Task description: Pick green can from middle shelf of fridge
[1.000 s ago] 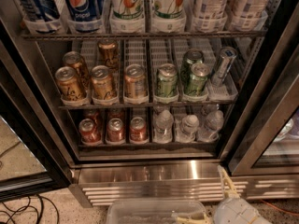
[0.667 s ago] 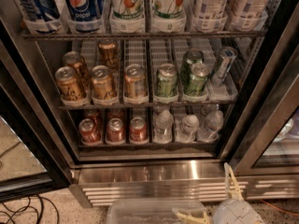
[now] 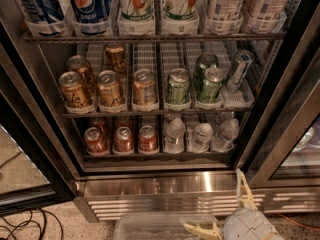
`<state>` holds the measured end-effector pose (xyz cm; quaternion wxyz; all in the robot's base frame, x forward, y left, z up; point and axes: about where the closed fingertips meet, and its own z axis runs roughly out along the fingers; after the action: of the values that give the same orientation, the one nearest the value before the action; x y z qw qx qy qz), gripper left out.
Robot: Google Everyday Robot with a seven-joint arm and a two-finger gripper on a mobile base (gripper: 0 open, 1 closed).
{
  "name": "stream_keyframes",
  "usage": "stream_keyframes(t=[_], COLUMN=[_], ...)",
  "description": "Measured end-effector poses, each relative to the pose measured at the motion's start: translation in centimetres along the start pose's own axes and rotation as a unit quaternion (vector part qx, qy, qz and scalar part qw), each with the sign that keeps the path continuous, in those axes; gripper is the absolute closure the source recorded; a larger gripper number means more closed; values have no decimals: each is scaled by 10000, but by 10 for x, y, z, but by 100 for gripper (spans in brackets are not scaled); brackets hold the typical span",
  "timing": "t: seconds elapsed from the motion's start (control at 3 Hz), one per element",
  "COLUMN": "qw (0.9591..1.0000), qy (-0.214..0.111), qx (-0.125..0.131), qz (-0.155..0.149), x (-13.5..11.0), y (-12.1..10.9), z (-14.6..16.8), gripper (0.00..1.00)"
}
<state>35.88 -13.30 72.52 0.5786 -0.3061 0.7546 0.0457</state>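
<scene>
The fridge (image 3: pixel 165 186) stands open in front of me. Its middle shelf (image 3: pixel 150 113) holds three green cans upright: one at the front centre (image 3: pixel 178 87), one to its right (image 3: pixel 211 84) and one behind that (image 3: pixel 205 64). My gripper (image 3: pixel 222 210) is at the bottom edge of the view, in front of the fridge's steel grille and far from the cans. Its pale fingers (image 3: pixel 244 186) are spread open and hold nothing.
Several gold-brown cans (image 3: pixel 111 89) fill the shelf's left lanes. A slim silver-blue can (image 3: pixel 239 70) leans at the right. Large soda cans (image 3: pixel 136 4) stand above; red cans (image 3: pixel 123 139) and water bottles (image 3: pixel 202 136) below. A clear plastic bin (image 3: pixel 155 227) sits by the gripper. Cables (image 3: pixel 25 224) lie on the floor.
The gripper has shifted slightly to the left and up at the bottom of the view. The cans have not moved.
</scene>
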Motion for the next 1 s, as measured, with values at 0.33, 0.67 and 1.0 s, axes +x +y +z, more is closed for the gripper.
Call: stream_keyframes(t=[0.33,0.67,1.0], qw=[9997,9975,9926], qy=[-211,-608,-900], qx=[77,261,575], qz=[-11,-232,-582], x=[-4,-22,-42], y=[4,6,6], z=[9,25,37], gripper=[0,0,0])
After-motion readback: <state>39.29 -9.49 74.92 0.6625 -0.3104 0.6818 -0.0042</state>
